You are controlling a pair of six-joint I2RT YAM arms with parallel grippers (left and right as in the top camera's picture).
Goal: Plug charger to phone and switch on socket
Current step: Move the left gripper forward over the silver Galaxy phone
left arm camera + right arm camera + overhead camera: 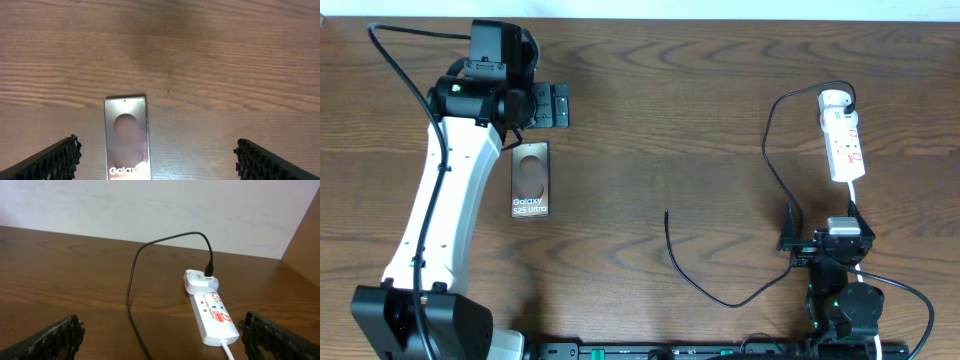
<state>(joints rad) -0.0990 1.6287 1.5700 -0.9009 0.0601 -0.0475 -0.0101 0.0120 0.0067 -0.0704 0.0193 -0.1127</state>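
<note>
The phone (530,180) lies flat on the wood table at left, its "Galaxy S25 Ultra" lettering up; it also shows in the left wrist view (126,137). My left gripper (556,105) (157,167) is open and empty, just beyond the phone's far end. The socket (844,140) (214,314), a white strip with red marks, lies at the right with a white adapter at its far end. The charger cable (772,150) (131,295) runs from that adapter and loops to its free plug (667,214) mid-table. My right gripper (827,235) (160,342) is open and empty, near the strip's front end.
The strip's white cord (854,195) (229,350) runs from the strip toward the right arm's base. The left arm's white body (440,200) stretches along the left side. A pale wall (150,205) stands behind the table's far edge.
</note>
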